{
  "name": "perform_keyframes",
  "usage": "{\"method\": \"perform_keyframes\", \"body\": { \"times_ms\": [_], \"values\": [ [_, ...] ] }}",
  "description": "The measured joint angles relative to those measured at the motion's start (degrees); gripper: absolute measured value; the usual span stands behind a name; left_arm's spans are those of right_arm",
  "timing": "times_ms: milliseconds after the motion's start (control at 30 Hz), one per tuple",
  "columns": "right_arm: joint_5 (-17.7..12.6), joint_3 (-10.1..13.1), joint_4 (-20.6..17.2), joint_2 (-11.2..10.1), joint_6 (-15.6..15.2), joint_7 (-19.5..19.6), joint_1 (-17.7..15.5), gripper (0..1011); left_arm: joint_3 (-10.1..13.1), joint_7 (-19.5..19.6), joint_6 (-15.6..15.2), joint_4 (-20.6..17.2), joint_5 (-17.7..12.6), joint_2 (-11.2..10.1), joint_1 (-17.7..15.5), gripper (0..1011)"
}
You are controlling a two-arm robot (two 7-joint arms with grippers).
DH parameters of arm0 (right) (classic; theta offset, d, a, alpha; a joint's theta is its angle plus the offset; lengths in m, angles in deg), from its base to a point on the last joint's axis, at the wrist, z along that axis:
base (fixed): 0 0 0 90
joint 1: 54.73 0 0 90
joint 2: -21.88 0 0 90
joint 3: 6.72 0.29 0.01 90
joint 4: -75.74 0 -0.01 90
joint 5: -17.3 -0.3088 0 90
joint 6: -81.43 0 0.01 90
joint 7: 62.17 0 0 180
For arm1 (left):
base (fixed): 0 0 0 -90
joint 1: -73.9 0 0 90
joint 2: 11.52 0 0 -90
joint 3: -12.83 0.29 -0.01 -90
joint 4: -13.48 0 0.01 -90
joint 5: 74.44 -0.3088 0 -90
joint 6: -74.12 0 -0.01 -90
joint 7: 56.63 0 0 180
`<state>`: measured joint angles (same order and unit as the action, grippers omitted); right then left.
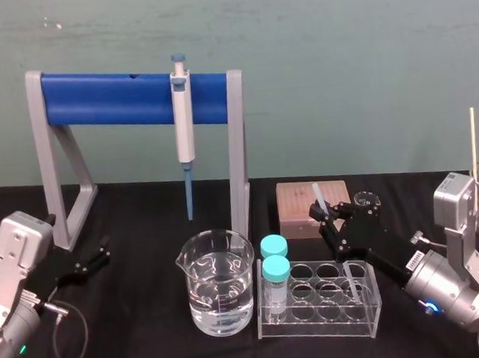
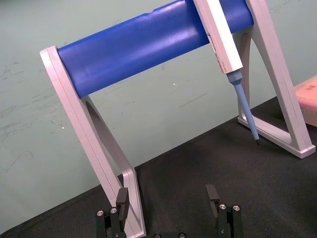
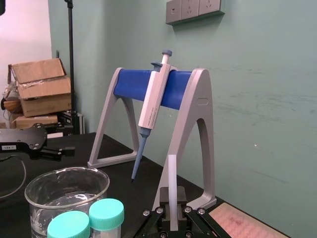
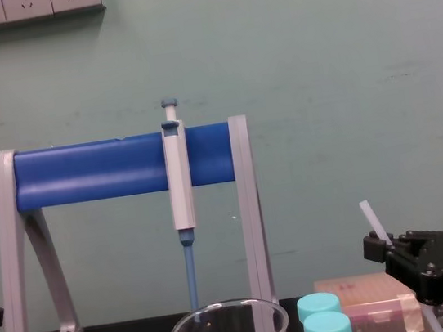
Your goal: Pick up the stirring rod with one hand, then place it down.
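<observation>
The stirring rod (image 1: 317, 196) is a thin translucent-white stick. It pokes up and slightly left out of my right gripper (image 1: 329, 215), which is shut on it above the tube rack and in front of the pink box. In the right wrist view the stirring rod (image 3: 172, 188) stands straight up between the closed fingers of the right gripper (image 3: 172, 214). The chest view shows the stirring rod's top end (image 4: 373, 221) above the right gripper (image 4: 379, 244). My left gripper (image 1: 102, 251) rests open at the far left by the stand's foot, its fingers (image 2: 212, 193) apart.
A beaker of water (image 1: 217, 284) stands front centre beside a clear tube rack (image 1: 349, 303) holding two teal-capped tubes (image 1: 274, 263). Behind them a pipette (image 1: 184, 125) hangs on the blue-barred stand (image 1: 109, 98). A pink box (image 1: 296, 206) lies behind the right gripper.
</observation>
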<state>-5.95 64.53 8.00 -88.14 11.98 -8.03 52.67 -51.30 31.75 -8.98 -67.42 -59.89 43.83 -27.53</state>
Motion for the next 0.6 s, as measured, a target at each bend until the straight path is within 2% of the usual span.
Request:
{"method": "perform_keyframes", "body": {
  "times_ms": [67,133,367,433,600],
  "values": [
    [-0.02,0.01,0.0,0.0,0.02,-0.03,0.0,75,0.0,0.0,0.0,0.0,0.0,0.0,0.0,1000],
    [-0.03,0.02,0.0,0.0,0.04,-0.04,0.0,120,0.0,0.0,0.0,0.0,0.0,0.0,0.0,1000],
    [-0.06,0.02,0.0,0.0,0.1,-0.08,0.0,351,0.0,0.0,0.0,0.0,0.0,0.0,0.0,1000],
    [-0.07,0.02,0.0,0.0,0.11,-0.08,0.0,383,0.0,0.0,0.0,0.0,0.0,0.0,0.0,1001],
    [-0.07,0.02,0.0,0.0,0.15,-0.11,0.0,573,0.0,0.0,0.0,0.0,0.0,0.0,0.0,1000]
  ]
}}
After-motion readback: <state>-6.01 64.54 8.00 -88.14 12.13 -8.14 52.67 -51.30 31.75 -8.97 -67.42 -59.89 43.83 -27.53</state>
